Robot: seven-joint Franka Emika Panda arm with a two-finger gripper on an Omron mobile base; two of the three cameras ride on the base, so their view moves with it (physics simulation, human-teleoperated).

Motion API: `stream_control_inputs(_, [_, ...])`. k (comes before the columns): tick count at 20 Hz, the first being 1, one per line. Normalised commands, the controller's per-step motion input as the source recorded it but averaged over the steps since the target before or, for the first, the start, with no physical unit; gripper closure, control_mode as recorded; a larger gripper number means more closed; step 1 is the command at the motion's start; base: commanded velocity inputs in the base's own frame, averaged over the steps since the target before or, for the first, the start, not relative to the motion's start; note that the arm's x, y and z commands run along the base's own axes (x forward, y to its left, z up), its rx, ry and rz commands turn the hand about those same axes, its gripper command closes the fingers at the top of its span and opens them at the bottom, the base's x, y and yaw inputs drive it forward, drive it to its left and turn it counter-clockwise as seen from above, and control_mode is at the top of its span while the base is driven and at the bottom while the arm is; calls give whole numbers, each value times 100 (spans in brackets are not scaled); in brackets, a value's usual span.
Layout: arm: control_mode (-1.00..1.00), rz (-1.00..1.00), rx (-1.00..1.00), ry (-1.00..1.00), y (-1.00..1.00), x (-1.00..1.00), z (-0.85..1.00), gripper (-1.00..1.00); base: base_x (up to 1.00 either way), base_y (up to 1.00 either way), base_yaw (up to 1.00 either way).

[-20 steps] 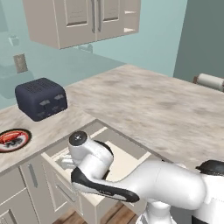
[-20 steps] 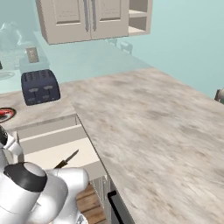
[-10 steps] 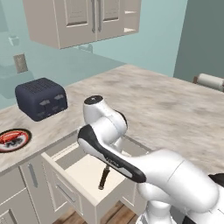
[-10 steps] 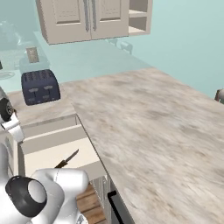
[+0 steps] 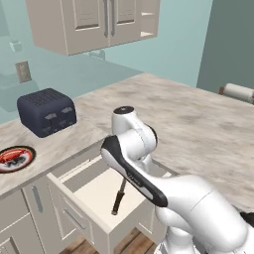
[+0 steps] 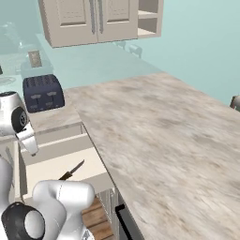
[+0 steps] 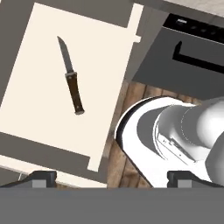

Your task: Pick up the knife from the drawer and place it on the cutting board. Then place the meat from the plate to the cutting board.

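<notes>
The drawer (image 5: 84,191) stands pulled out below the counter, and the knife (image 5: 119,194) lies on its pale floor, dark brown handle toward the front. The hand view looks straight down on the drawer (image 7: 103,87) and the knife (image 7: 71,76), with my gripper (image 7: 113,178) open high above them and nothing between its fingertips (image 7: 42,176). From the right base view the knife (image 6: 71,170) lies alone in the drawer (image 6: 49,161). The meat (image 5: 9,156) rests on the dark-rimmed plate (image 5: 26,161) at the counter's left. The cutting board is out of view.
A dark blue toaster (image 5: 47,111) stands at the back of the counter, left of the drawer. Wall cabinets (image 5: 94,22) hang above. A black oven front (image 7: 192,41) sits beside the drawer. The marble counter (image 6: 164,136) stretches to the right.
The arm has swung up and back from low over the drawer's front. The knife, hidden by the arm in the left base view a second ago, now shows. The jaws stayed open.
</notes>
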Motion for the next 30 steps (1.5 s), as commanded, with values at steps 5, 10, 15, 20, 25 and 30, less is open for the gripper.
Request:
stream_control_inputs(5, [-100,8,-1,-5,-6,0,-53,-100,0,0,0])
stream_control_inputs(10, [-100,19,0,-1,-1,-5,-34,-100,0,0,0])
stream_control_inputs(15, [-100,19,2,5,-11,8,-27,-100,0,0,0])
stream_control_inputs(20, [-100,16,0,4,-5,19,-30,-100,0,0,0])
stream_control_inputs(25, [-100,6,0,-3,0,17,-44,-100,0,0,0])
stream_control_inputs(30, [-100,0,0,0,0,28,-31,-100,0,0,0])
